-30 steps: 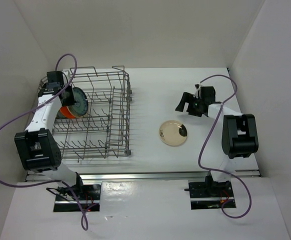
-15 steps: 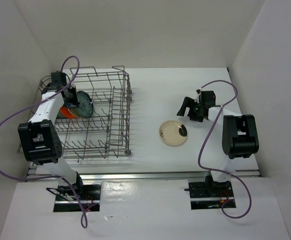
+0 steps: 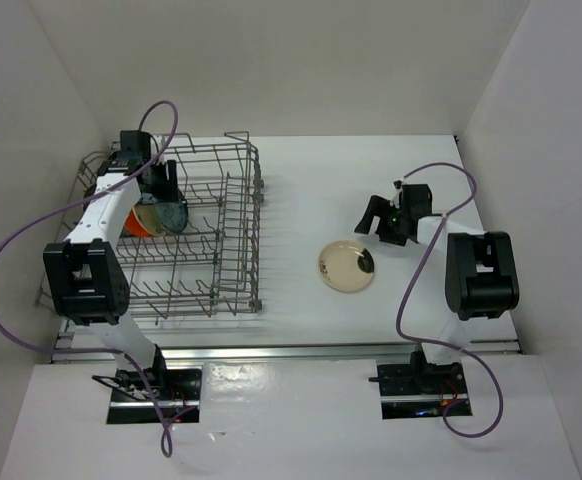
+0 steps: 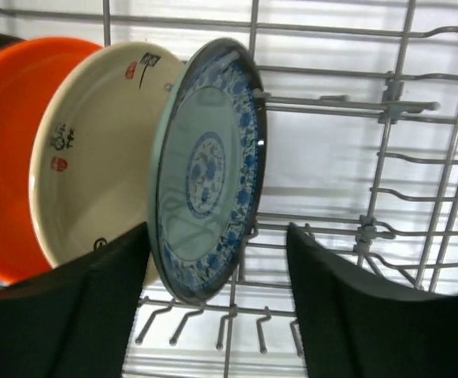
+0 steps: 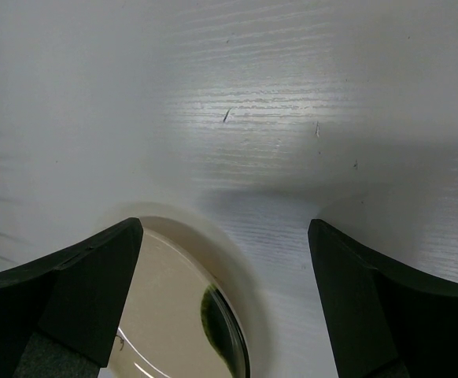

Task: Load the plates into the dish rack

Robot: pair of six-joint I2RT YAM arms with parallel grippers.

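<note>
Four plates stand on edge in the dish rack [image 4: 394, 110]: a dark one, a bright orange one [image 4: 9, 157], a beige one with small marks [image 4: 95, 150] and a blue-and-white patterned one [image 4: 205, 165]. My left gripper [image 4: 217, 315] is open at the rack's far left end [image 3: 161, 185]. Its jaws straddle the lower edge of the blue-and-white plate without gripping it. A translucent beige plate [image 3: 347, 266] lies flat on the table right of the rack [image 3: 254, 240]. My right gripper [image 3: 381, 222] hangs open just beyond this plate [image 5: 174, 315], with nothing between its fingers [image 5: 79, 291].
White walls close in the table on three sides. The rack's raised wire sides and upright tines surround the left gripper. Purple cables loop from both arms. The arm bases sit at the near edge.
My left gripper has opened and let go of the blue-and-white plate, which now stands in the rack. The left arm shifted toward the back. The right gripper edged slightly toward the beige plate.
</note>
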